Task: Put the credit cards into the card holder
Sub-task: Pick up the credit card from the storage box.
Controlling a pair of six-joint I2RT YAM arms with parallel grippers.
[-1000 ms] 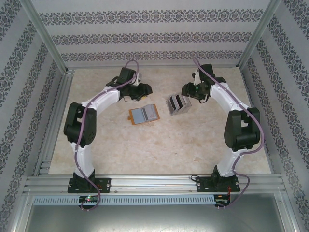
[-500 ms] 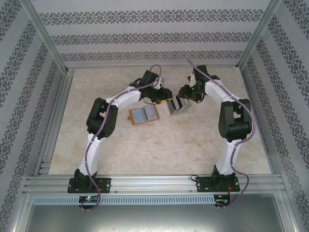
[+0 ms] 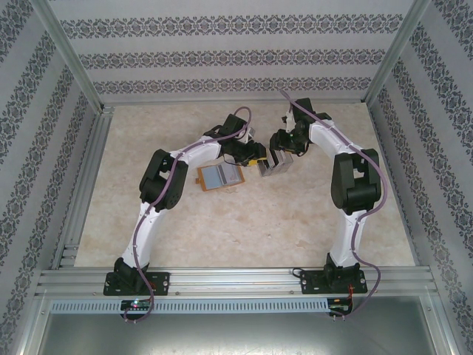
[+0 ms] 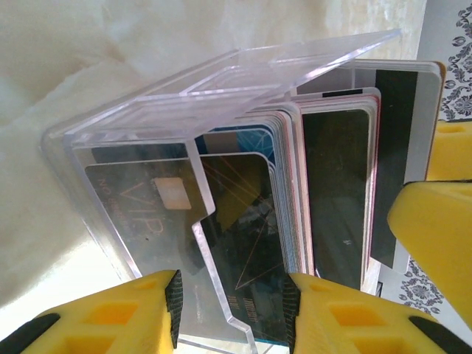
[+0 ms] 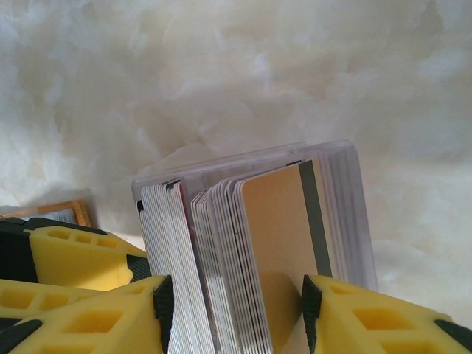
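Both arms bend in over the clear box (image 4: 147, 110), which stands on the table (image 3: 222, 237) packed with cards (image 4: 335, 192) on edge, a clear flap angled over the top. The left gripper (image 4: 230, 313) has its fingers apart, one each side of the box's front wall and a dark card. From its wrist cam it looks like straddling rather than squeezing, though it's tight enough that I wouldn't swear to it. The right gripper (image 5: 236, 310) sits at the box's back-right, fingers also spread, flanking a bunch of cards with a tan, grey-striped one facing the camera. The wallet (image 3: 220, 176) lies flat just left of the box, not touching it, with pale grey-blue panels showing on its face.
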